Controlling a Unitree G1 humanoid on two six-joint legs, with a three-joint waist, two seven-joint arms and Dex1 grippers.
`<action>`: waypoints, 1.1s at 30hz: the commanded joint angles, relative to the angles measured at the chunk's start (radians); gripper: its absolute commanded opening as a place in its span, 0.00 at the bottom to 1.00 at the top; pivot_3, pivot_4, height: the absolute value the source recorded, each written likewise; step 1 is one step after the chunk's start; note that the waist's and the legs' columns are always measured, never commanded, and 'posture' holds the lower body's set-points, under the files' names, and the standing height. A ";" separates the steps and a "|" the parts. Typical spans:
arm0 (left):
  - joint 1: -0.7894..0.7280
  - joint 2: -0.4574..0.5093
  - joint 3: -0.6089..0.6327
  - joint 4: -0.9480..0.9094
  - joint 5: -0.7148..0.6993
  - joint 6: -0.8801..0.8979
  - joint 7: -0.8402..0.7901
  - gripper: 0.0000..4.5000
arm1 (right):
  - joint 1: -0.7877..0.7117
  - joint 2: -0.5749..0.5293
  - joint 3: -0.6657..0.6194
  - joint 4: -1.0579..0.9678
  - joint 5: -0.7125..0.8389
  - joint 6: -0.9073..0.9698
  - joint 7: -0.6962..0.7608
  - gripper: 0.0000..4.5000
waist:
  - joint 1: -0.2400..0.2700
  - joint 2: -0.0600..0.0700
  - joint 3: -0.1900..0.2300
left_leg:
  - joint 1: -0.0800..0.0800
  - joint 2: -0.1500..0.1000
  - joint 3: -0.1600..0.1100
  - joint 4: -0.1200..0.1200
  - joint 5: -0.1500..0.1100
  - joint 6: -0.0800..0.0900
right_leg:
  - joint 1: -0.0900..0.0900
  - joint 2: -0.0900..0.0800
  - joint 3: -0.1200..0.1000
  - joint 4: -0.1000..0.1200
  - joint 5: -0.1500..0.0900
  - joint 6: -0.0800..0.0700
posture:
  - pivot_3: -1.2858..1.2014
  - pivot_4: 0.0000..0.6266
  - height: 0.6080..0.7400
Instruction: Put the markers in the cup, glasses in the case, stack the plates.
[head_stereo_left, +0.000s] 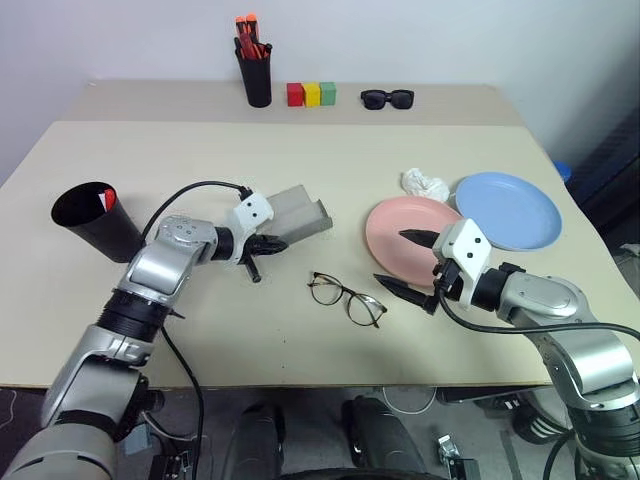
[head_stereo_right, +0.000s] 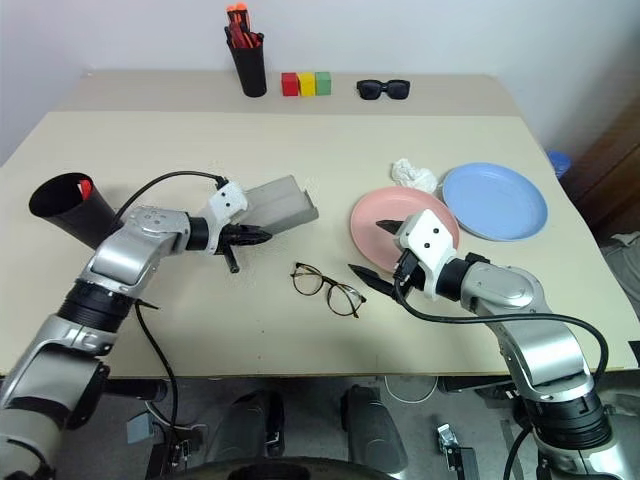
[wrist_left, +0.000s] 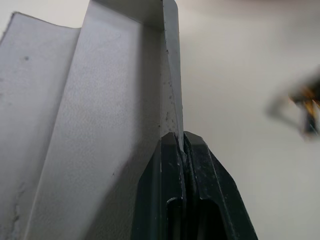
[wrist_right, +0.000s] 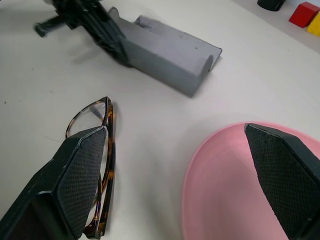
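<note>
left gripper (head_stereo_left: 272, 243): clamped tight on the edge of the grey case (head_stereo_left: 300, 212)
right gripper (head_stereo_left: 404, 262): spread wide, nothing in it; hovering between glasses (head_stereo_left: 346, 297) and pink plate (head_stereo_left: 395, 215)

You are seeing the glasses (wrist_left: 305, 107) as a mere blur in the left wrist view. The case (wrist_left: 100, 125) is running off that picture's edges. The pink plate (wrist_right: 225, 195) is getting cut off in the right wrist view, and the cup's (head_stereo_left: 95, 220) contents are out of frame there.
</note>
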 joint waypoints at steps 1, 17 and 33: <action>0.003 0.049 -0.016 -0.032 0.025 -0.149 -0.122 0.00 | -0.015 0.005 -0.002 -0.038 0.015 -0.011 0.005 1.00 | 0.001 0.000 0.000 | 0.000 0.000 0.000 0.000 0.000 0.000 | 0.000 0.000 0.000 0.000 0.000 0.000 | 0.52 0.24 0.87; -0.068 -0.012 0.013 0.139 0.086 -0.279 -0.154 0.54 | -0.036 -0.004 0.029 -0.096 0.040 0.069 0.001 1.00 | 0.023 0.000 0.000 | 0.000 0.000 0.000 0.001 0.000 0.001 | 0.000 0.000 0.000 0.000 0.000 0.000 | 0.52 0.24 0.87; 0.272 0.008 0.292 -0.320 -0.107 -0.166 0.014 0.54 | -0.215 0.014 0.258 -0.201 -0.032 0.470 -0.170 1.00 | 0.016 0.001 -0.001 | 0.000 0.001 0.001 0.001 0.000 0.001 | 0.000 0.000 0.001 0.001 0.000 0.000 | 0.52 0.24 0.87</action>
